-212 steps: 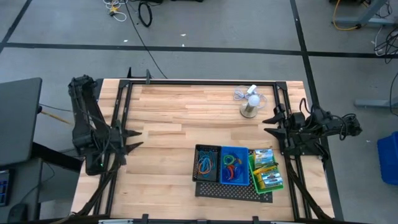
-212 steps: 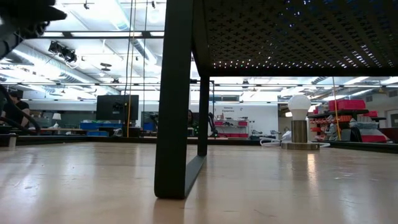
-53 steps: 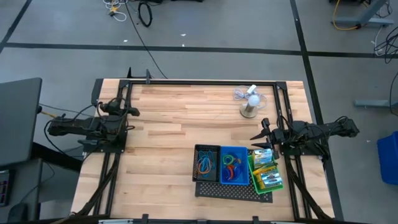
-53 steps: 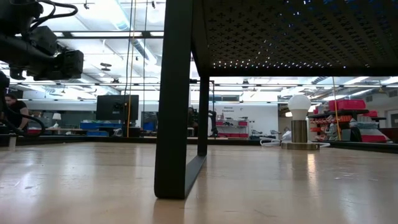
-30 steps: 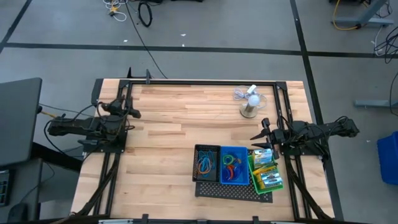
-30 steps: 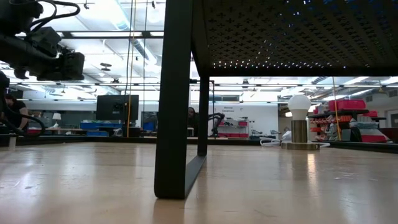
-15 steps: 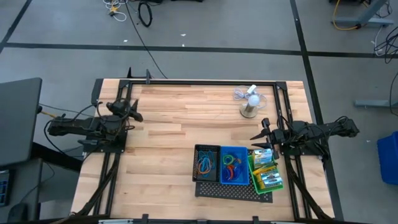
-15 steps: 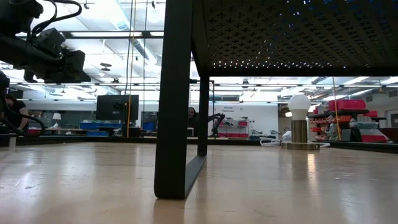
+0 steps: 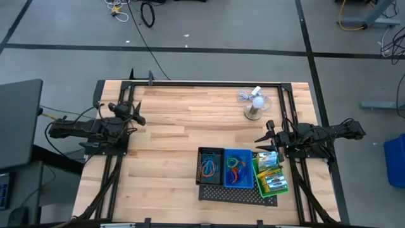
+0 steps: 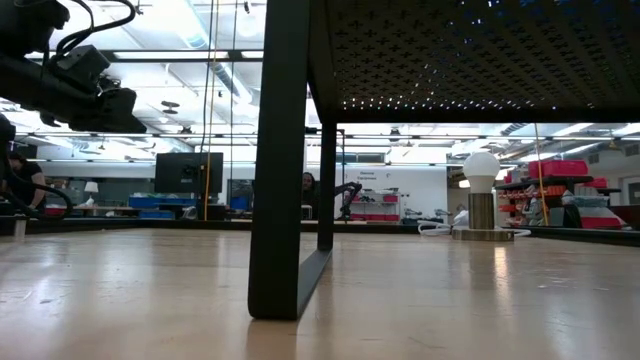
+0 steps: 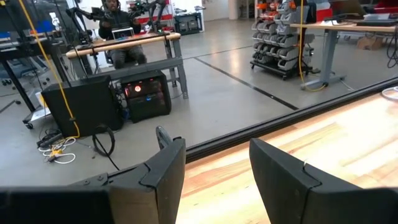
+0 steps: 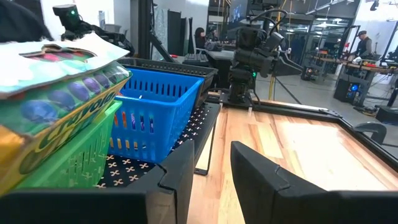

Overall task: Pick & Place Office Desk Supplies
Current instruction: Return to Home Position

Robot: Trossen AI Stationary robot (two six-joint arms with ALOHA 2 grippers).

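Note:
Three small bins stand side by side on a flat black mesh tray (image 9: 233, 192) near the table's near edge. The black bin (image 9: 211, 166) and the blue bin (image 9: 238, 168) hold coloured rubber-band loops. The green bin (image 9: 271, 173) holds a yellow crayon box (image 12: 53, 118) and green-white boxes (image 9: 277, 184). My right gripper (image 9: 264, 138) (image 12: 212, 152) hovers open just far of the green bin. My left gripper (image 9: 136, 113) (image 11: 217, 149) is open over the table's far left part, far from the bins.
A white bulb lamp (image 9: 254, 105) on a round base stands at the far right, its cord beside it. Bare wood lies between the arms and to the left of the bins. The low view looks under the tray past its black leg (image 10: 282, 160).
My left gripper has moved well toward the table's far edge and turned a lot. My right gripper has come down and the bins have kept still.

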